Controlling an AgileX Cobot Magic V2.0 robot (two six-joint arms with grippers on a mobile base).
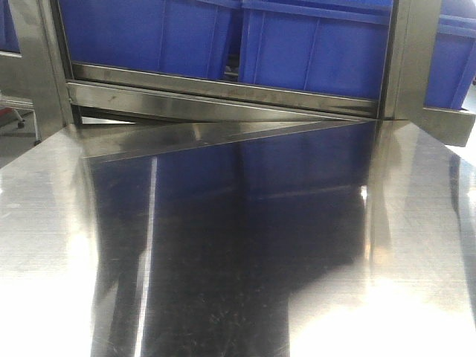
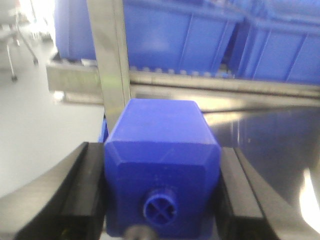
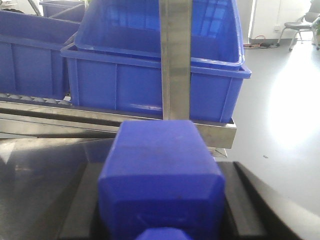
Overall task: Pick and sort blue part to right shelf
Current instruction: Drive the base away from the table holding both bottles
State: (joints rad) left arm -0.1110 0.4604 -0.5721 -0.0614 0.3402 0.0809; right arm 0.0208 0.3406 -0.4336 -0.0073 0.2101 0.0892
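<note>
**Exterior front-facing view:** a shiny steel surface (image 1: 223, 253) fills the lower part and mirrors dark blue shapes. Behind it stands the right shelf (image 1: 223, 95), with a grey metal rail across its front and steel uprights. Large blue bins (image 1: 312, 44) sit side by side on it. Neither arm nor either blue piece shows here.

**Left wrist-mounted view:** the left end effector (image 2: 161, 170) is closed on a blue block (image 2: 160, 130), with its black fingers (image 2: 90, 185) pressed against the block's two sides. The block has a square body, sloped shoulders and a small, narrow round neck (image 2: 160, 208) that faces the camera and bears a cross mark. A steel upright (image 2: 112, 65) rises beyond it, with the rack's rail and more blue bins behind. Part of the surface shows to the right and pale floor to the left.

**Right wrist-mounted view:** the right end effector (image 3: 162, 205) grips the blue part (image 3: 160, 165), held above the surface between dark fingers at either side. The edge of its wide cap (image 3: 159, 234) just shows at the bottom of the frame. Straight ahead a steel post (image 3: 175, 60) crosses a blue bin (image 3: 130, 85) resting on the shelf. Small white rollers (image 3: 30, 97) are visible at the left under a neighbouring bin. A chair (image 3: 300, 25) stands far off on the floor.
</note>
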